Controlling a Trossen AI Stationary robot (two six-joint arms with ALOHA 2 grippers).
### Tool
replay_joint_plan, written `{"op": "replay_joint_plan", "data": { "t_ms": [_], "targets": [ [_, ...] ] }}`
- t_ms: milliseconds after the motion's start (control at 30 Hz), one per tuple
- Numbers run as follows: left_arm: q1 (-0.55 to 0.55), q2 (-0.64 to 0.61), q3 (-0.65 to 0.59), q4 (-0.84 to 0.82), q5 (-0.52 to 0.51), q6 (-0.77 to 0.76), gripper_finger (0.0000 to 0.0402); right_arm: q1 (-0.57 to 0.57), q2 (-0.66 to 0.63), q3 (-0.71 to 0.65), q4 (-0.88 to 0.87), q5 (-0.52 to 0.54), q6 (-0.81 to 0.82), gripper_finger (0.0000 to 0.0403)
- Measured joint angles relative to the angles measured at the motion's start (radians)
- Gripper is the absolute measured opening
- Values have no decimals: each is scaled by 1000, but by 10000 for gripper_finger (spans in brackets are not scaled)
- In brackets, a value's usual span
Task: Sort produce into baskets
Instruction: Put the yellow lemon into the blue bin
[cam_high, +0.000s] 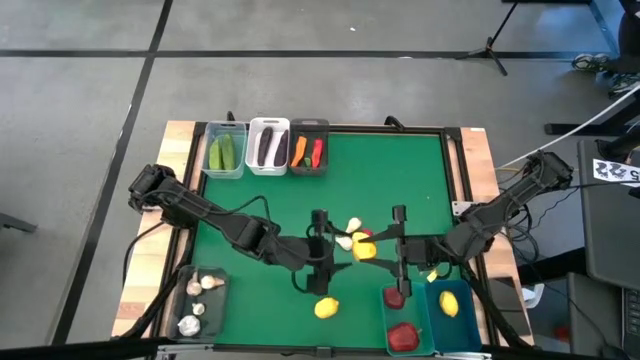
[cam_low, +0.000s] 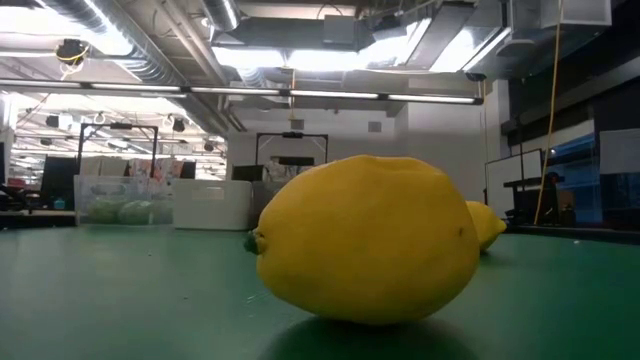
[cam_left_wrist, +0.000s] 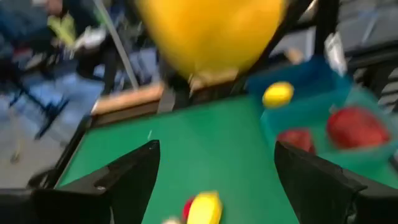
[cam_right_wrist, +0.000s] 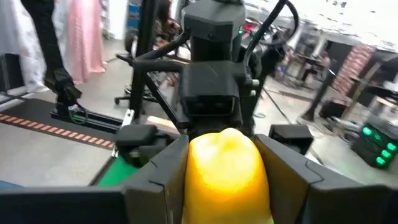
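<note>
1. A lemon (cam_right_wrist: 227, 171) is clamped between the right gripper's (cam_right_wrist: 227, 186) fingers, which press on both its sides in the right wrist view. From above it hangs over the middle of the green worktop (cam_high: 400, 180), where the two arms meet.
2. The left gripper (cam_left_wrist: 214, 180) faces it from just beside, fingers apart and holding nothing; its own camera shows that lemon looming large and close ahead.
3. Loose produce left on the worktop: another lemon (cam_high: 327, 308) near the front edge, filling the low view, plus a small cluster under the grippers, two pale garlic bulbs (cam_high: 345, 241), something yellow (cam_high: 354, 225) and something red (cam_high: 366, 236).
4. Sorted so far, as it appears: cucumbers in the clear bin (cam_high: 226, 150), eggplants in the white bin (cam_high: 267, 146), a carrot and a chili in the dark grey bin (cam_high: 309, 148), all in a row along the far edge.
5. At the front left, a dark bin (cam_high: 200, 300) holds several garlic bulbs.
6. At the front right, one teal bin (cam_high: 405, 320) holds red fruits and the teal bin beside it (cam_high: 452, 310) holds one lemon (cam_high: 449, 303).
7. My judgement: the task is well past halfway. The held lemon, the front lemon and the middle cluster remain; the lemons most likely belong in the teal bin with the lemon.
</note>
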Motion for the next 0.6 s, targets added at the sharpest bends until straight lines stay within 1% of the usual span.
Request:
{"op": "replay_joint_plan", "data": {
  "t_ms": [100, 167, 267, 333, 400, 467, 533, 600],
  "targets": [
    [5, -15, 0, -117, -21, -84, 310, 44, -22, 0, -120, 68, 97, 167],
    [4, -17, 0, -174, -27, -135, 309, 85, -37, 0, -253, 94, 233, 167],
    [-2, -19, 0, -251, -29, -184, 309, 150, -51, 0, -512, 109, 535, 168],
    [-7, -20, 0, -288, -32, -212, 308, 199, -52, 0, -696, 102, 785, 168],
    [-9, -20, 0, -314, -32, -238, 308, 246, -47, 0, -843, 66, 1025, 168],
    [-11, -20, 0, -327, -33, -257, 308, 293, -36, 0, -956, 1, 1231, 169],
    [-11, -20, 0, -334, -33, -259, 308, 339, -28, -1, -1012, -65, 1381, 169],
    [-11, -20, 0, -334, -33, -262, 308, 386, -26, -1, -1032, -118, 1487, 169]
  ]
}}
